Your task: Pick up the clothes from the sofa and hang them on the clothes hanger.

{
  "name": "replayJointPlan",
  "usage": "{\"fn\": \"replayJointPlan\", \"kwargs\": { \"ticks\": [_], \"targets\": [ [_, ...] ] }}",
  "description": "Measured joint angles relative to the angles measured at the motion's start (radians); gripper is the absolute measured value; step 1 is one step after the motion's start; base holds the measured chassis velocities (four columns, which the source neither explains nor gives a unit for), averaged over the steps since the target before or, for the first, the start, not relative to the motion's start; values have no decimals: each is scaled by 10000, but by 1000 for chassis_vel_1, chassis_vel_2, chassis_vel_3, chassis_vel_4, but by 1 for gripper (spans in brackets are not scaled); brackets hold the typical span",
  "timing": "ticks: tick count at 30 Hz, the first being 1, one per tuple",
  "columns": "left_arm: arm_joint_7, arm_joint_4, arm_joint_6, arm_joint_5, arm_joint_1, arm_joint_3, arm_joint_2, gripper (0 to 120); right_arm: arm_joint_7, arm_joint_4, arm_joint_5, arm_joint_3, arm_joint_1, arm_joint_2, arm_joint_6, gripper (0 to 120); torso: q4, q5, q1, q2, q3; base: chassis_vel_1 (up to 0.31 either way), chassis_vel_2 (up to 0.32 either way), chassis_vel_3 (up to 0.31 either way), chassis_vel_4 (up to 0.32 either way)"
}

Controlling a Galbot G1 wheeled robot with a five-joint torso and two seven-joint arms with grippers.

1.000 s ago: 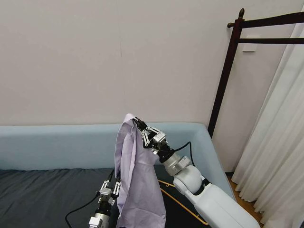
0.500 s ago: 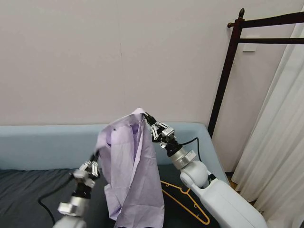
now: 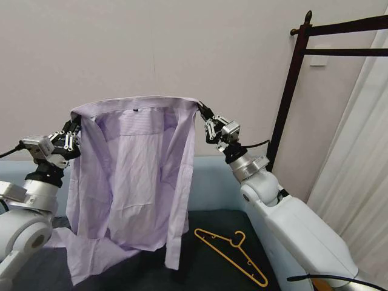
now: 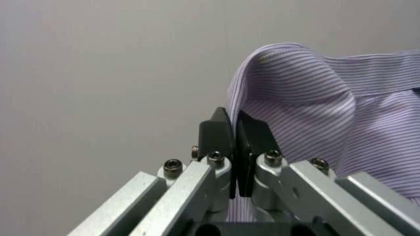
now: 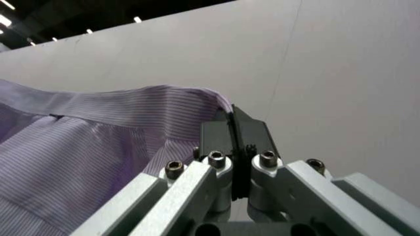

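Shirt (image 3: 130, 176) stretched wide above the sofa (image 3: 212, 182).
Left end effector (image 3: 73, 129) and right end effector (image 3: 200, 110) each clamp a shoulder of the lilac striped fabric.

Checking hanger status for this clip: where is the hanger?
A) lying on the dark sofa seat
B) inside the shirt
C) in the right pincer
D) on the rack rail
A: the hanger lies flat on the sofa seat, while the left pincer and right pincer hold the shirt.
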Motion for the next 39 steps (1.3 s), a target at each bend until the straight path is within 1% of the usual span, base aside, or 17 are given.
{"fn": "replayJointPlan", "kwargs": {
  "ticks": [10,14,17,18,19,20,21,22,23,24,26,35,38,39],
  "targets": [
    [-204,-196,136,909,362,120,-256,0,-238,106,-282,210,-408,-352,136,0,-2,2,0,0,0,0,0,0,0],
    [-276,-383,106,979,435,70,-256,0,-302,83,-390,414,-398,-428,188,0,-2,4,0,0,0,0,0,0,0],
    [-286,-468,18,1154,736,123,-291,0,-337,21,-425,632,-369,-462,217,0,0,9,0,0,-1,0,0,0,0],
    [-242,-406,-42,1451,911,295,-378,0,-343,41,-432,762,-461,-581,236,0,7,0,0,0,0,0,0,0,0],
    [-192,-324,-104,1615,922,370,-483,0,-347,84,-444,843,-565,-682,245,0,6,-4,0,-1,1,0,0,0,0],
    [-146,-247,-201,1739,871,386,-653,0,-378,165,-492,963,-720,-813,255,0,-1,-2,0,-1,2,0,0,0,0],
    [-146,-247,-201,1739,871,386,-653,0,-378,165,-492,963,-720,-813,255,0,-1,-2,0,-1,2,0,0,0,0],
    [-148,-245,-226,1739,865,377,-695,0,-402,202,-509,1019,-774,-871,264,0,-6,8,0,0,1,0,0,0,0],
    [-150,-256,-246,1746,923,373,-703,0,-432,246,-514,1080,-823,-955,282,0,-9,8,0,0,1,0,0,0,0],
    [-143,-255,-260,1789,954,381,-699,0,-441,270,-514,1110,-843,-997,288,0,-5,2,0,0,1,0,0,0,0],
    [-126,-289,-284,1822,939,401,-689,0,-442,326,-507,1150,-861,-1061,292,0,1,4,0,0,1,0,0,0,0],
    [-188,-321,-336,1817,844,400,-580,0,-486,395,-455,1128,-930,-1090,364,0,-1,3,0,0,1,0,0,0,0],
    [-220,-344,-343,1727,909,438,-493,0,-1146,398,-203,1072,-1023,-1112,505,0,1,1,-1,-1,1,0,0,0,0],
    [-220,-344,-343,1727,909,438,-493,0,-1146,398,-203,1072,-1023,-1112,505,0,1,1,-1,-1,1,0,0,0,0]
  ]
}}
